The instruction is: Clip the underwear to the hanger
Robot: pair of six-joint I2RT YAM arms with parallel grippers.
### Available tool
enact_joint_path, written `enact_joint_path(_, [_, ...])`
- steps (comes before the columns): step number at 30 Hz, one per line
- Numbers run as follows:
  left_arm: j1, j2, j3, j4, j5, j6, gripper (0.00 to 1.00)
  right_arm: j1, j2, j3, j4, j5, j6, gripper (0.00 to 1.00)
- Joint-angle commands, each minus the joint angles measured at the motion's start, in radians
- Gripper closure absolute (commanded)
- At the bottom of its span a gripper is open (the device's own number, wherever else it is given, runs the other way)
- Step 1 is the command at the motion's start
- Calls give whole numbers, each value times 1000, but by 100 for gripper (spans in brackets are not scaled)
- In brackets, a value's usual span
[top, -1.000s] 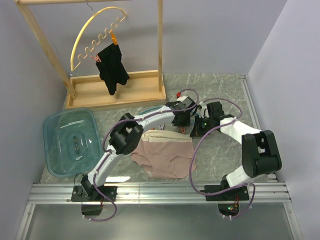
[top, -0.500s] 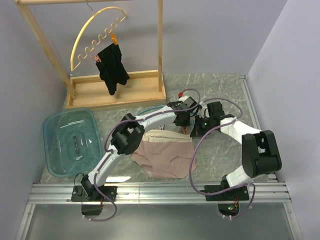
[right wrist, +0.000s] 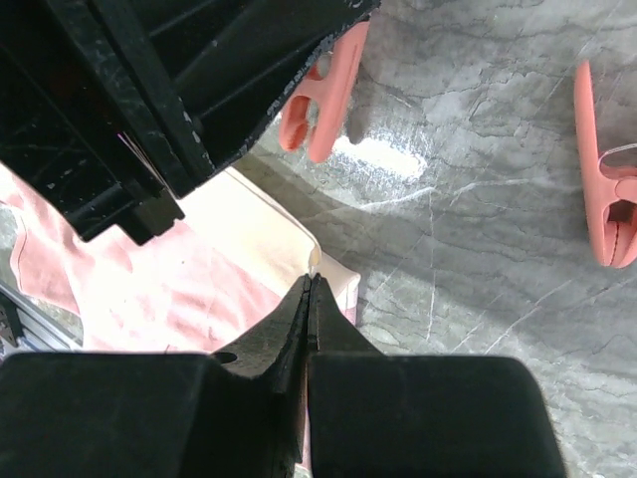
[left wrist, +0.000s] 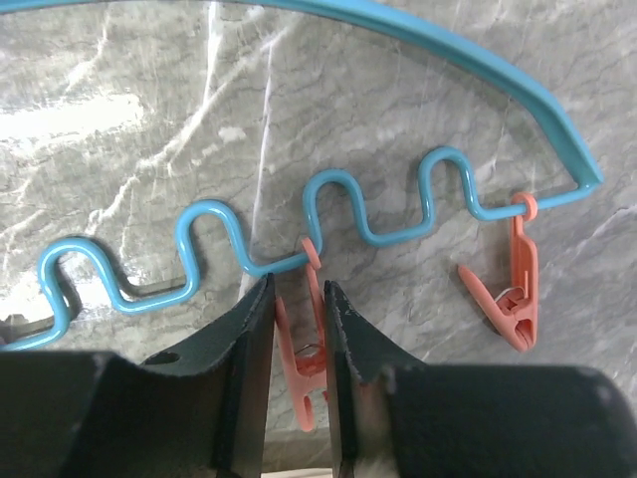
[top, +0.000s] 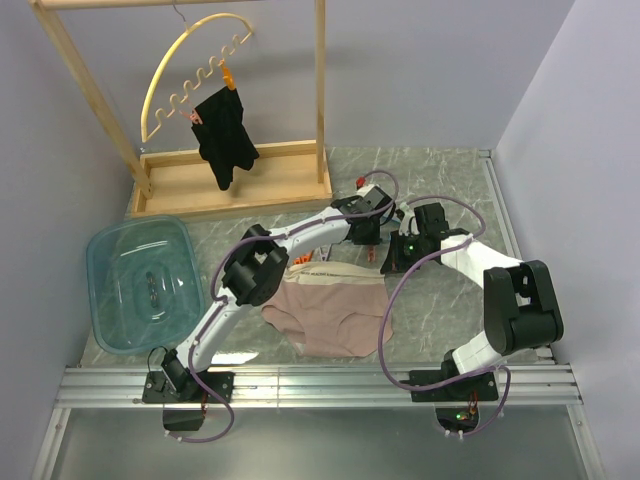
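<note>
Underwear (top: 335, 312), dusty pink with a cream waistband, lies spread flat on the marble table (top: 440, 300). The waistband edge faces away from the arms' bases.

Just beyond that waistband, the light-blue hanger (left wrist: 498, 70) lies flat on the table, its wavy lower edge on the side nearer the underwear. Two orange-pink clips hang from the wavy edge and point toward the underwear. One clip (left wrist: 304, 383) hangs from the middle of the wave. A second clip (left wrist: 518, 289) hangs at the hanger's end corner and lies untouched, off to the side.

The left fingers (left wrist: 247, 378) reach over the underwear's waistband and stand narrow. They flank the middle clip closely, one against each of its sides, so they appear to grip it.

The right fingers (right wrist: 284, 334) are pressed together with no gap between them. Their tips meet on the corner of the waistband nearest the right arm, and the cream fabric rises to a small peak there.

Well beyond the underwear, at the far side of the table, stands a wooden rack (top: 235, 185). It carries a yellow hanger (top: 165, 70) with a black garment (top: 225, 135) clipped to it. A translucent blue-green tub (top: 100, 290) sits to the left of the underwear, well apart from it.
</note>
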Motion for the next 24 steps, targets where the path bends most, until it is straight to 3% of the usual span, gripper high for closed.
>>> enact_joint_path(1, [-1, 6, 61, 24, 12, 23, 100, -8, 8, 42, 3, 14, -8, 100])
enact_joint_path(4, [-3, 25, 74, -14, 0, 29, 90, -6, 11, 47, 5, 16, -11, 100])
enact_joint_path(12, [-18, -1, -23, -71, 10, 56, 90, -9, 17, 70, -8, 23, -17, 100])
enact_joint_path(14, [-23, -6, -42, -80, 15, 61, 79, -9, 16, 70, -11, 23, -20, 100])
enact_joint_path(15, [-23, -6, -43, -82, 15, 61, 69, -9, 14, 68, -12, 23, -22, 100])
enact_joint_path(19, [-24, 3, -26, -88, 7, 70, 52, -8, 17, 68, -14, 23, -20, 100])
enact_joint_path(24, [-32, -1, -32, -100, -5, 73, 49, -8, 14, 68, -14, 26, -23, 100])
